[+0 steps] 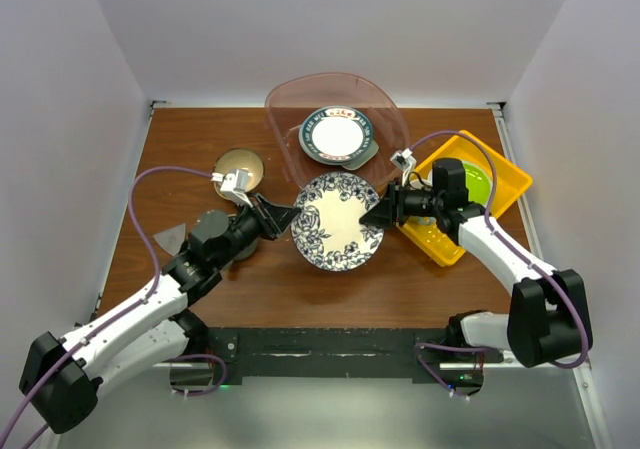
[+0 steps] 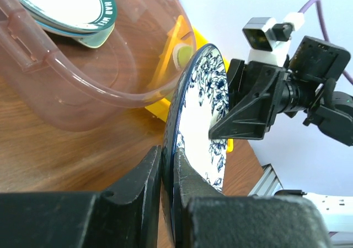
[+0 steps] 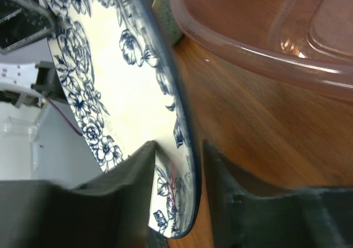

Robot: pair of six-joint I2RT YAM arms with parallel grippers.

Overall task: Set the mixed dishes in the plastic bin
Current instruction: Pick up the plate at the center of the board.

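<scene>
Firmly, the left gripper (image 1: 287, 216) pinches the blue floral plate (image 1: 338, 224) at its left rim; the right gripper (image 1: 379, 212) straddles the opposite rim, jaws partly open.

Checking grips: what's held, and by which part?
The round blue floral plate, clamped at its rim by the left gripper; the right gripper straddles the opposite rim.
</scene>
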